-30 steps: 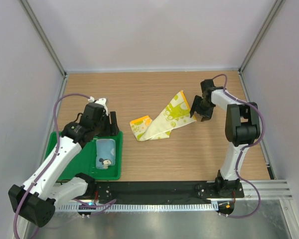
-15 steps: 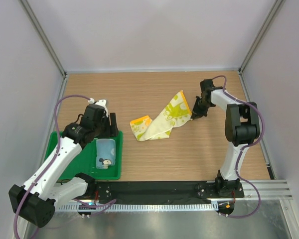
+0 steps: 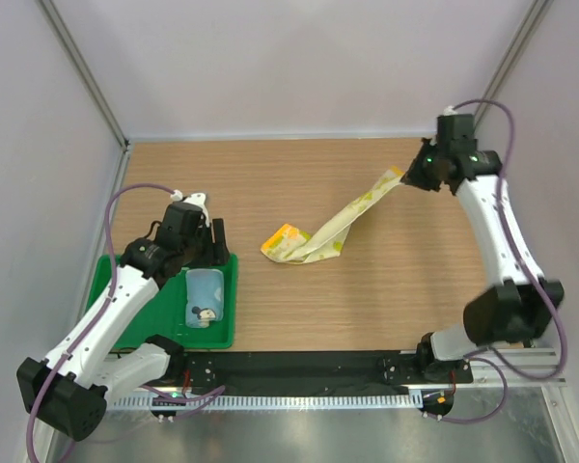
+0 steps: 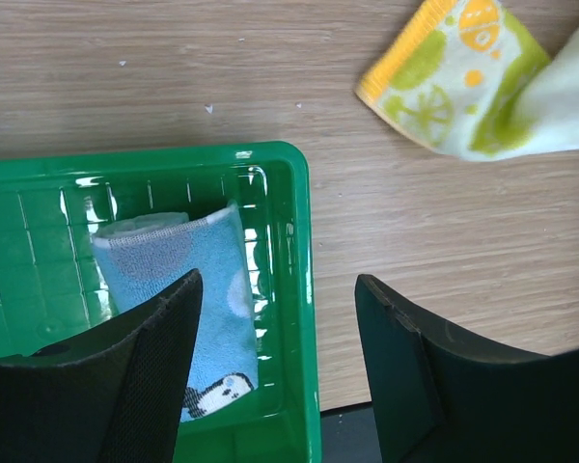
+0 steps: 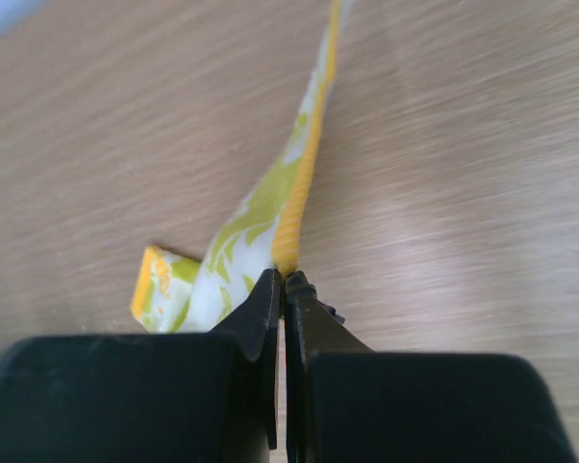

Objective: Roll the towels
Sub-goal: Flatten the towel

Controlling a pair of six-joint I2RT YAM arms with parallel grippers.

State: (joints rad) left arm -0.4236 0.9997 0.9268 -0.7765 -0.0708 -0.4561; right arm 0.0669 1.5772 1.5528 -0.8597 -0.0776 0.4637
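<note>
Only R wrist cam shows right gripper (image 5: 284,282) pinching yellow towel (image 5: 258,217) edge.

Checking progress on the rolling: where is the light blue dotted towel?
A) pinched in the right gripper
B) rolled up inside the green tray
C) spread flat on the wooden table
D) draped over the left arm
B: the blue towel sits as a roll in the green tray, while the right gripper pinches the yellow towel.
</note>
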